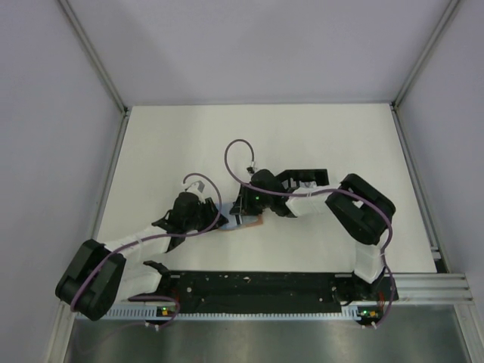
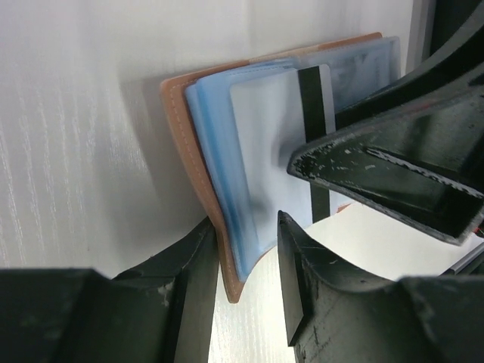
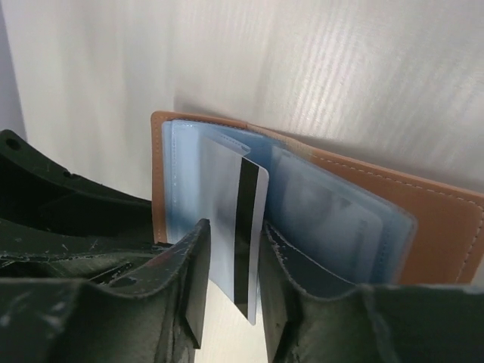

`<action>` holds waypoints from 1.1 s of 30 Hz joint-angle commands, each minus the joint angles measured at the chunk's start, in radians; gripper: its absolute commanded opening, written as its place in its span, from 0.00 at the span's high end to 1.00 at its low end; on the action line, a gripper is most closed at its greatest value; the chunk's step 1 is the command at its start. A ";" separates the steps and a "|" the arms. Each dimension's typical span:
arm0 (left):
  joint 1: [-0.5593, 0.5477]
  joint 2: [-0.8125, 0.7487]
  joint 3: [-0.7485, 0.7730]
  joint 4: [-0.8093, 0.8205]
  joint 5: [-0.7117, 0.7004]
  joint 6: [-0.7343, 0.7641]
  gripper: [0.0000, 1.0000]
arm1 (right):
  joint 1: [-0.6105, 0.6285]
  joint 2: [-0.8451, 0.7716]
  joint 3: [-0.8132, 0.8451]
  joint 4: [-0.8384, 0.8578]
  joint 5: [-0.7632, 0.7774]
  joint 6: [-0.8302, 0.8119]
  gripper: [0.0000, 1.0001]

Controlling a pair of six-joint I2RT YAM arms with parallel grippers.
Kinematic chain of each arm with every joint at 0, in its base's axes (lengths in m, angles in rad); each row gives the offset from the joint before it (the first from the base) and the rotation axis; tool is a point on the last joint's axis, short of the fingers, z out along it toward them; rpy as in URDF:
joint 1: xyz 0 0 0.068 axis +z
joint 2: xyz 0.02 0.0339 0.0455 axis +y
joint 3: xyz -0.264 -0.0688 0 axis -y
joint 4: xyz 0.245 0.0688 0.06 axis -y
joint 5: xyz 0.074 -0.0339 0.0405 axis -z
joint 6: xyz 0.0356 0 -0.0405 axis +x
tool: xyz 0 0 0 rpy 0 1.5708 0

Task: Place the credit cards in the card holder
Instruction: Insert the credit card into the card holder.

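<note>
The card holder [image 2: 181, 136] stands open, a tan cover with pale blue plastic sleeves; it also shows in the right wrist view [image 3: 423, 204] and as a tan sliver in the top view [image 1: 252, 221]. My left gripper [image 2: 246, 227] is opening around its lower corner, cover and sleeves between the jaws. My right gripper [image 3: 234, 227] is opening around the light blue card [image 3: 227, 227], which has a black stripe. The card's upper part sits inside a sleeve; it also shows in the left wrist view [image 2: 272, 151]. Both grippers meet at the table's middle [image 1: 231, 215]. The yellow-orange card is not in view.
A black square tray [image 1: 306, 178] lies just behind the right arm. A black rail [image 1: 257, 283] runs along the near edge between the arm bases. White walls with metal posts enclose the table on three sides.
</note>
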 commanded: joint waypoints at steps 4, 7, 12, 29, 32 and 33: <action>-0.010 0.012 -0.004 0.005 -0.016 0.014 0.58 | 0.026 -0.110 0.014 -0.275 0.167 -0.129 0.60; -0.009 0.012 -0.004 0.011 -0.018 0.013 0.58 | 0.027 -0.098 0.042 -0.320 0.168 -0.140 0.59; -0.009 0.012 -0.005 0.011 -0.013 0.016 0.58 | 0.052 -0.092 0.071 -0.394 0.253 -0.141 0.57; -0.009 0.095 -0.004 0.097 0.060 -0.004 0.68 | 0.081 -0.157 0.106 -0.495 0.385 -0.178 0.49; -0.009 0.112 -0.007 0.149 0.100 -0.018 0.66 | 0.081 -0.149 0.111 -0.484 0.346 -0.173 0.49; -0.010 0.118 -0.005 0.160 0.108 -0.019 0.66 | 0.081 -0.146 0.112 -0.480 0.340 -0.172 0.49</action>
